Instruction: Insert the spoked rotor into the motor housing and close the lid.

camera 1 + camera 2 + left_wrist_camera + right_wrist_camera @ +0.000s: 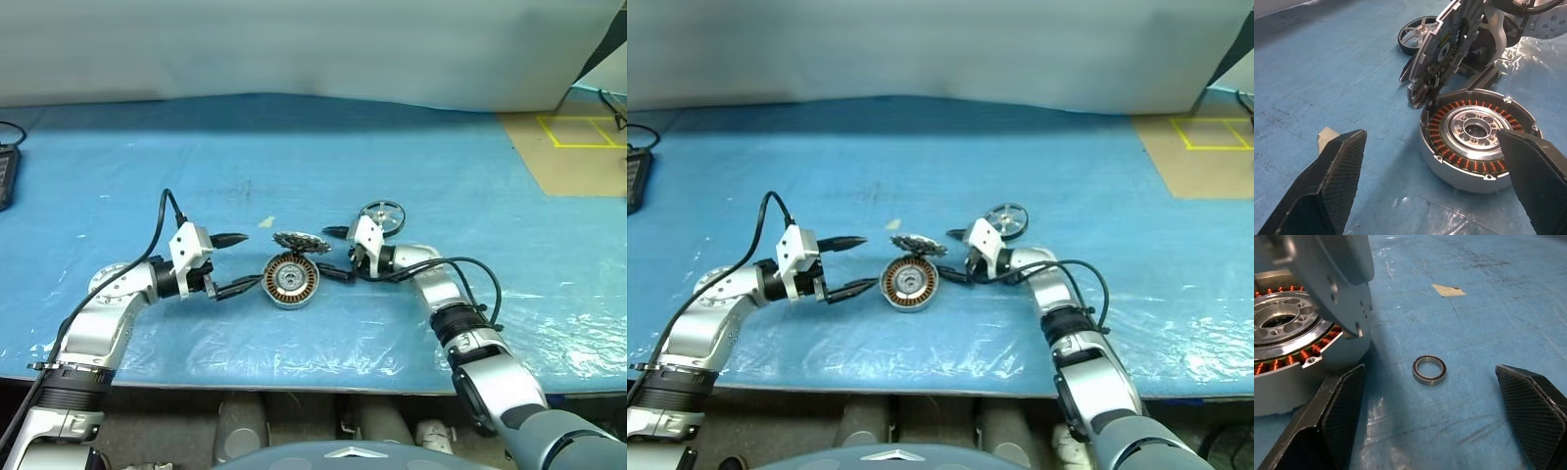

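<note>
Nearest to the camera stand both arms over the blue surface [411, 157], and between them sits the motor housing [291, 280], upright, its ring of copper windings and its central hole uncovered. On its left the left gripper [240, 260] is released, its two black fingers wide apart, the lower one just beside the housing wall but, as far as I can see, not touching it. On the other side the right gripper [339, 255] is also released and holds nothing. The lid [301, 242] is tilted on its edge against the far rim of the housing, with its toothed face toward the housing, so it leans over a part of the opening. The spoked rotor [382, 217] lies flat on the surface beyond the right gripper, well apart from the housing. A small metal ring [1429, 369] lies on the surface near the housing, and also a little scrap of tape [1448, 290]. I judge that the task is at its beginning: the rotor is not yet inserted. The next move probably calls for the right gripper to close on the small metal ring between its fingers, then to turn back, take the rotor by its black rim and set it level over the central hole.
</note>
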